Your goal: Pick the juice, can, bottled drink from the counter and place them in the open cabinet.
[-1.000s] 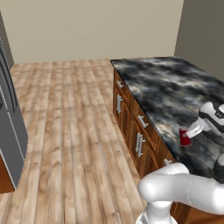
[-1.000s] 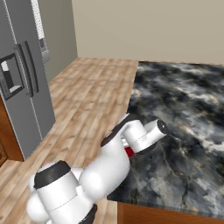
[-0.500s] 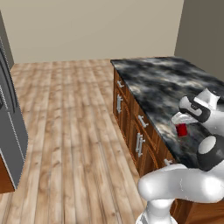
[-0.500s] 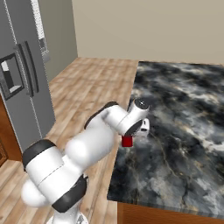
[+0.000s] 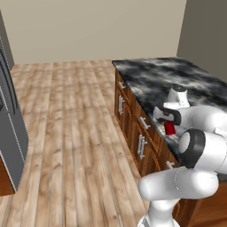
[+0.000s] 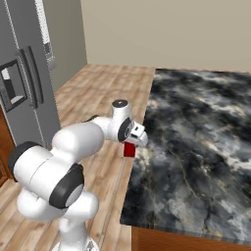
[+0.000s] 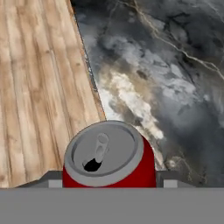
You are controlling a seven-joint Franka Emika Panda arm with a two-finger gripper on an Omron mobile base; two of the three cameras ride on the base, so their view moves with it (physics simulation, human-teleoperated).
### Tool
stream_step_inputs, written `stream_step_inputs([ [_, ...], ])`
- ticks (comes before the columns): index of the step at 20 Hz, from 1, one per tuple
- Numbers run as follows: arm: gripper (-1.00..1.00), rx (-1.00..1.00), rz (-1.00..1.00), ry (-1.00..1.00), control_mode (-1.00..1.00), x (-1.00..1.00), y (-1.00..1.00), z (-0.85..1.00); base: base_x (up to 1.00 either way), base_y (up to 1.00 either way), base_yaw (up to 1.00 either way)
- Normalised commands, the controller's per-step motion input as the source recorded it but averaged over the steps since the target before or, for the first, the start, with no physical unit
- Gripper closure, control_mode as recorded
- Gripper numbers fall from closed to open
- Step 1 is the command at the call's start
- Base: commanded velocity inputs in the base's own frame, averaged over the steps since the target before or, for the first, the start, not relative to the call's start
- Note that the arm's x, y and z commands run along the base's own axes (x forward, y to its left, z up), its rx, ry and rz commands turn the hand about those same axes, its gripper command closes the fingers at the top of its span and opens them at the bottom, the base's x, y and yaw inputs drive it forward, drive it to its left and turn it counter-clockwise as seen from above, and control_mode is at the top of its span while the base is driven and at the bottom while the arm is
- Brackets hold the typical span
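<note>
My gripper (image 5: 169, 120) is shut on the can (image 5: 170, 128), a small red can with a silver top. It holds the can upright just above the left edge of the black and grey marbled counter (image 5: 186, 80). From the right base the can (image 6: 129, 149) hangs under the hand (image 6: 132, 143) at the counter (image 6: 196, 132) edge, over the floor line. In the hand view the can (image 7: 107, 157) sits between the fingertips (image 7: 109, 179), with the counter (image 7: 148, 65) beyond it. The juice, the bottled drink and the open cabinet are out of view.
Brown drawers with silver handles (image 5: 141, 144) run below the counter. A grey fridge (image 6: 27, 83) stands at the left, across a wide wooden floor (image 5: 75, 119). A beige wall (image 5: 97, 26) closes the far side.
The arm has swung the can to the left, from over the counter to its floor-side edge, and the hand has turned more upright. The grip on the can is unchanged.
</note>
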Motion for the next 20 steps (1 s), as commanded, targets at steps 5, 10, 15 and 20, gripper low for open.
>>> stream_step_inputs([
  [5,1.00,-0.02,-0.44,-0.05,-1.00,0.04,0.45,0.00,0.00,0.00,0.00],
  [10,1.00,0.00,-0.35,-0.22,-1.00,0.23,0.33,0.00,0.00,0.00,0.00],
  [15,1.00,0.00,-0.29,-0.16,-1.00,0.12,0.30,0.07,0.00,0.00,0.00],
  [20,1.00,0.00,-0.04,-0.01,-1.00,-0.23,0.01,0.44,0.00,0.00,0.00],
])
